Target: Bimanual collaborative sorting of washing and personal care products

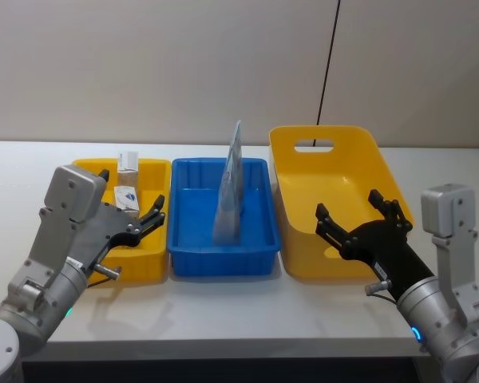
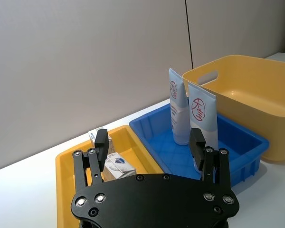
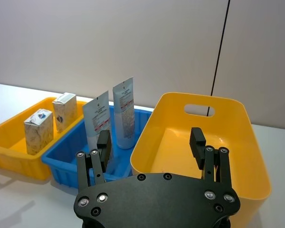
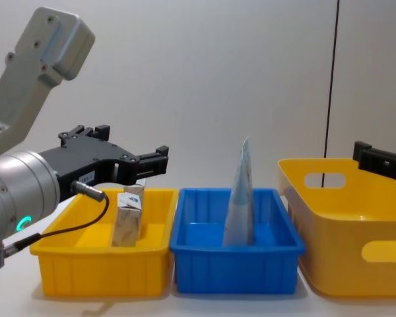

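The left end effector (image 1: 129, 197) is hovering above the small yellow plastic tray (image 1: 144, 263) at the left of the white desk (image 1: 223, 311). Its black fingers are spreading wide and gripping nothing. Two small cream cartons with blue emblems (image 3: 38, 130) (image 3: 65, 110) are standing upright inside this tray, one at the far end and the other closer to the robot, with a gap between them.

In the blue plastic tray (image 1: 223, 262) just beside it, two pale blue-grey tapered squeeze tubes are standing upright near the middle, one close behind the other. Whether these tubes are touching is not clear.

The right end effector (image 1: 348, 206) is hanging over the near part of the large yellow basket with handle cut-outs (image 1: 359, 159), which is sitting to the right of the blue tray. Its fingers are also spreading wide and carrying nothing.
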Controlling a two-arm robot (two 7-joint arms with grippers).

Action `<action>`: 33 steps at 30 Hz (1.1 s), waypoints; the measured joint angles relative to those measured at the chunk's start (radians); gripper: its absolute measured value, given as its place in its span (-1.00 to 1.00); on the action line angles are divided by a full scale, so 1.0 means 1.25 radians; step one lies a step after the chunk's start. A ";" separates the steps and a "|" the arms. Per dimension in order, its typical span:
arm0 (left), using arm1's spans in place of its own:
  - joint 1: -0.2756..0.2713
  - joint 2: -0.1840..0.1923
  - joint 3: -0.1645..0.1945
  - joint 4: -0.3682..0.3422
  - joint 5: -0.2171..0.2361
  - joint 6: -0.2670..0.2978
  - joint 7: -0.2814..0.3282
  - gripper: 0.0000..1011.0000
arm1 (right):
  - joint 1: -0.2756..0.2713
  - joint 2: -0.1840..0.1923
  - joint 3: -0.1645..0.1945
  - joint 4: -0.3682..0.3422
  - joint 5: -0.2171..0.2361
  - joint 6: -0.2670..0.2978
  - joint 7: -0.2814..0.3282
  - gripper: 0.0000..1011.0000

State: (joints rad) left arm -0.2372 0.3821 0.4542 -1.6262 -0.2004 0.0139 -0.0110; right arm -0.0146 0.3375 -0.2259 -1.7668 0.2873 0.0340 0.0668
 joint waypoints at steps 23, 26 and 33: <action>-0.046 -0.044 0.017 0.037 0.020 0.055 0.015 0.98 | 0.000 0.000 0.000 0.000 0.000 0.000 0.000 0.98; -0.057 -0.061 0.021 0.045 0.026 0.083 0.026 0.98 | 0.000 0.000 0.000 0.000 0.000 0.000 0.000 0.98; -0.071 -0.101 0.025 0.054 0.038 0.157 0.063 0.98 | 0.000 0.000 0.000 0.000 0.000 0.000 0.000 0.98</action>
State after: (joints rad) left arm -0.3259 0.2561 0.4859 -1.5588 -0.1533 0.2098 0.0679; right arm -0.0146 0.3375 -0.2258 -1.7668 0.2874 0.0340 0.0668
